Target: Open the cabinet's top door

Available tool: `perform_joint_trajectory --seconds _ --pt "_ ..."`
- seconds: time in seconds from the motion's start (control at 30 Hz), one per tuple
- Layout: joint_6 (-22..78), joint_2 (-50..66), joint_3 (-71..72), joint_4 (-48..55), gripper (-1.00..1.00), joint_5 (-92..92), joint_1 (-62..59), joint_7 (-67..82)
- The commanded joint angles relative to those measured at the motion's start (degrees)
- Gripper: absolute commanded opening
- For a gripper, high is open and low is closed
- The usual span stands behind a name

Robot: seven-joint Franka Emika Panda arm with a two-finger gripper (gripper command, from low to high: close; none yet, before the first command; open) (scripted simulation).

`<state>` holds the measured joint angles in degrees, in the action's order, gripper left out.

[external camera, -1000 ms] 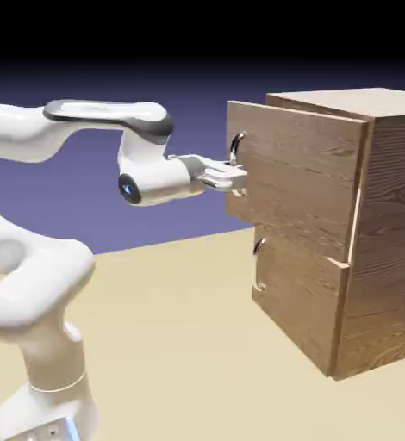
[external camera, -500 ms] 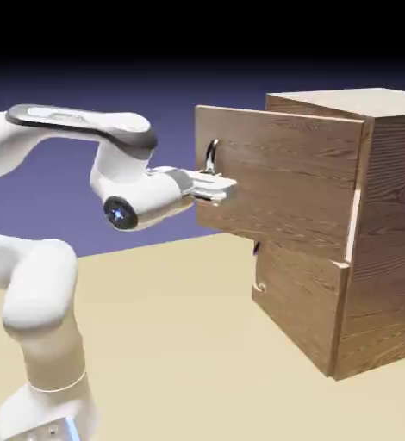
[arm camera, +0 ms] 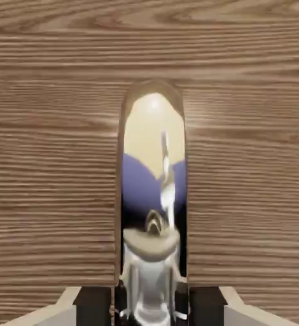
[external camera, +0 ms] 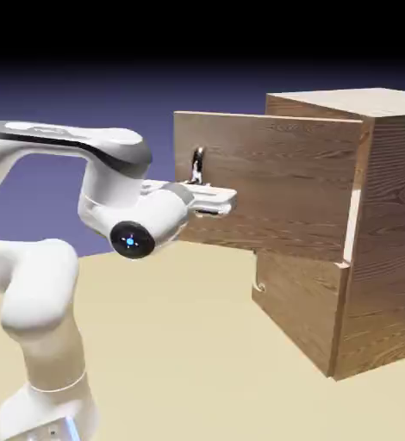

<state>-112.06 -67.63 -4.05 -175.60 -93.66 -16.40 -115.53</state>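
Exterior view: cabinet (external camera: 361, 232) standing on the tan worktop (external camera: 180, 344) toward its right edge, wood-grain box with two stacked fronts. Top door (external camera: 266, 185) swung well out from the cabinet body, hinged along its right side, free edge reaching left over the worktop. Lower panel (external camera: 296, 306) flush and shut, with a small curved handle (external camera: 258, 287) near its left edge, partly hidden under the open door. Silver handle (external camera: 196, 165) standing on the door's face close to the free edge. Gripper (external camera: 216, 201) level, pointing right, jaws pinched onto that handle at its lower part, finger ends lying against the door's face. White arm (external camera: 59, 215) arching in from the left edge of the picture, base at the lower left corner, a blue-lit round cap on the wrist facing the camera.

Hand view: nearly filled by the wood grain of the top door (arm camera: 56, 159), a thin strip of blue backdrop at the right edge. Handle (arm camera: 153, 191) running upright through the middle as a polished arch, mirroring worktop tan and backdrop violet. Jaws drawn tight on the foot of the handle at the bottom middle, no gap to be seen between pad and metal; fingertips (arm camera: 92, 307) dark grey on either side, set against the bottom edge.
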Motion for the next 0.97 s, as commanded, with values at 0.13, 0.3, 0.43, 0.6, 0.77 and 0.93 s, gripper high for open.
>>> perform_joint_trajectory --seconds 0.13,0.3,0.43,0.6,0.77,0.93 --pt "9.31 4.7 -10.3 2.72 -1.0 12.49 -2.42 1.23" --pt "19.48 13.0 -20.68 8.62 -1.0 24.37 -2.4 3.96" --pt "28.1 21.27 -28.57 15.55 -1.0 32.4 0.14 6.84" --pt "38.64 31.65 -37.19 25.33 -1.0 39.39 5.44 10.84" --pt "49.12 42.04 -44.91 35.36 -1.0 43.67 11.54 15.62" --pt "56.14 49.24 -49.56 41.81 1.0 45.4 15.25 19.56"
